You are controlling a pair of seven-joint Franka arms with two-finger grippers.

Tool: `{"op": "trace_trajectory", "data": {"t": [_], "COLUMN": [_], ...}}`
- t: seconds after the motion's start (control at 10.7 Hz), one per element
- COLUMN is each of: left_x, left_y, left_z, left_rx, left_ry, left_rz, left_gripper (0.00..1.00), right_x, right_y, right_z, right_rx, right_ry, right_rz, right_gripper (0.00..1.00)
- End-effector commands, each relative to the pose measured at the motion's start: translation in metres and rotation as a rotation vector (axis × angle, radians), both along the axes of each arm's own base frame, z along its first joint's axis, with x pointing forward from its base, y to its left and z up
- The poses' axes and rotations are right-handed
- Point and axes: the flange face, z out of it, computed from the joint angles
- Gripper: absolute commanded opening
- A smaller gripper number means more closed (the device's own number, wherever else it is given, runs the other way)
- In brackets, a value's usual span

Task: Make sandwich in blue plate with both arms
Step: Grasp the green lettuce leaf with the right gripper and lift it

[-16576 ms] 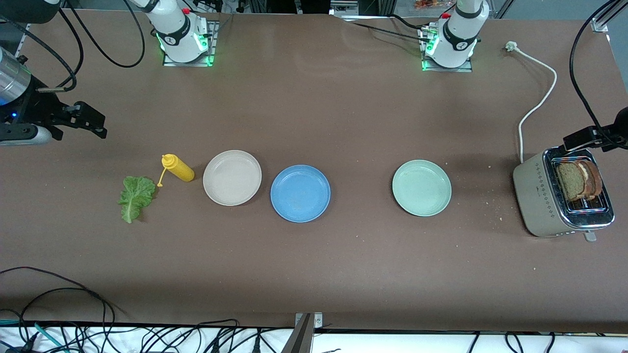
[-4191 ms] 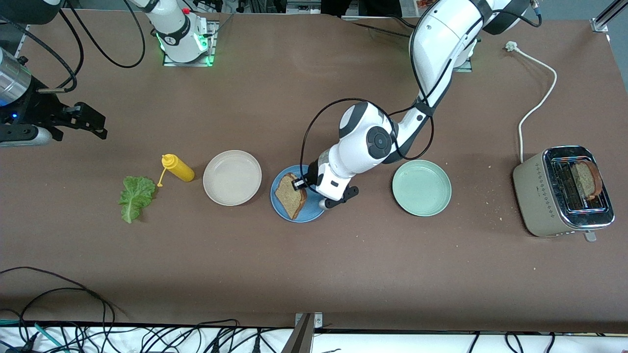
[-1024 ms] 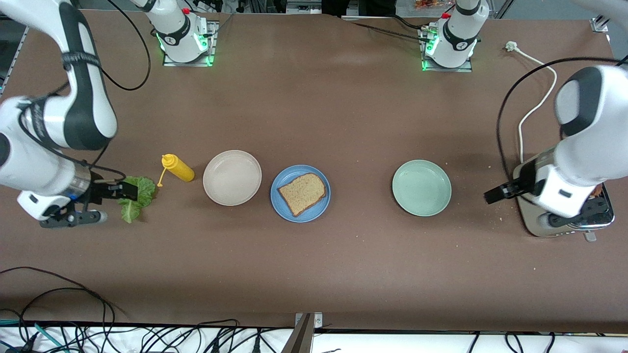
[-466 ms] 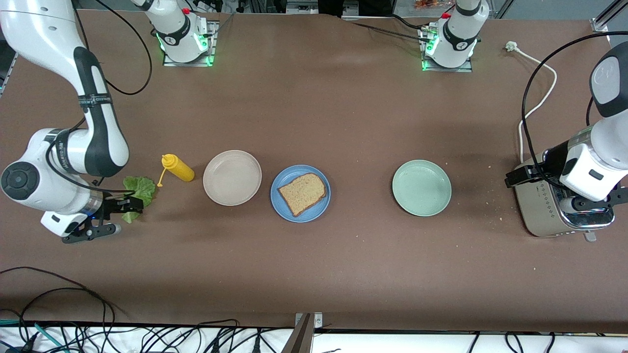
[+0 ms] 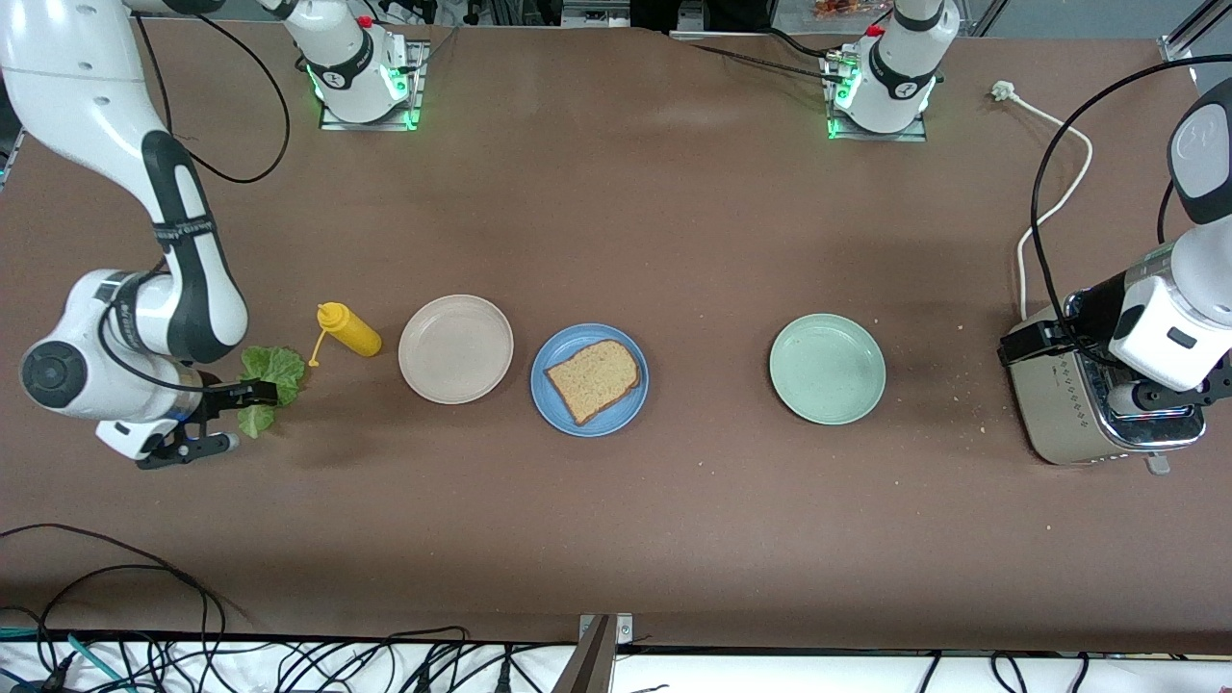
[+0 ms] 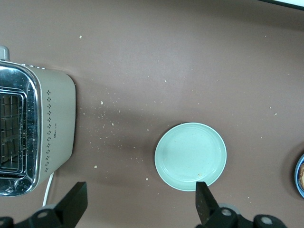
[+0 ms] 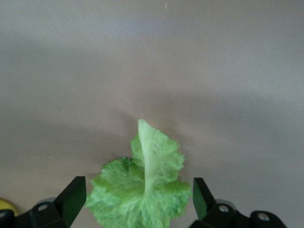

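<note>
One brown bread slice (image 5: 594, 378) lies flat in the blue plate (image 5: 616, 416) at mid-table. The green lettuce leaf (image 5: 276, 369) lies on the table at the right arm's end. My right gripper (image 5: 252, 395) is low over the leaf and open; in the right wrist view the lettuce (image 7: 147, 190) sits between the two fingers of the right gripper (image 7: 137, 202), which do not close on it. My left gripper (image 5: 1035, 345) hangs open and empty beside the toaster (image 5: 1068, 414); its wrist view shows bare table between the fingers of the left gripper (image 6: 140, 206). No second slice shows.
A beige plate (image 5: 455, 348) and a yellow squeeze bottle (image 5: 348, 329) lie between the lettuce and the blue plate. A pale green plate (image 5: 827, 369), also the green plate (image 6: 190, 156), sits between the blue plate and the toaster (image 6: 28, 137). A white cord (image 5: 1059, 192) runs from the toaster.
My right gripper has come down closer onto the lettuce. My left gripper has moved slightly from the toaster toward the green plate. Both stay open.
</note>
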Motion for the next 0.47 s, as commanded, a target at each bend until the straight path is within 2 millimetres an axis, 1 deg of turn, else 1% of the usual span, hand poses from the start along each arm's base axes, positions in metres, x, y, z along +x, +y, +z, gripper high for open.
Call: {"op": "trace_trajectory", "data": {"t": [0.0, 0.09, 0.19, 0.28, 0.37], "left_x": [-0.009, -0.012, -0.016, -0.019, -0.02], "left_y": [0.004, 0.004, 0.012, 0.016, 0.017], "left_z": [0.011, 0.017, 0.018, 0.025, 0.026], "left_rx": [0.024, 0.024, 0.024, 0.023, 0.024], "left_ry": [-0.005, -0.01, 0.009, 0.006, 0.006], "left_rz": [-0.021, -0.019, -0.012, -0.006, -0.004], "left_gripper": [1.0, 1.0, 1.0, 1.0, 1.0], "right_x": [-0.007, -0.008, -0.009, -0.01, -0.01], "right_y": [-0.008, -0.008, -0.008, -0.008, -0.008], "right_z": [-0.038, -0.039, -0.04, -0.04, -0.039], "right_rx": [0.018, 0.018, 0.017, 0.018, 0.019], "right_ry": [0.004, 0.004, 0.007, 0.013, 0.016], "right_rz": [0.039, 0.039, 0.04, 0.041, 0.041], "right_gripper": [1.0, 0.92, 0.76, 0.57, 0.36]}}
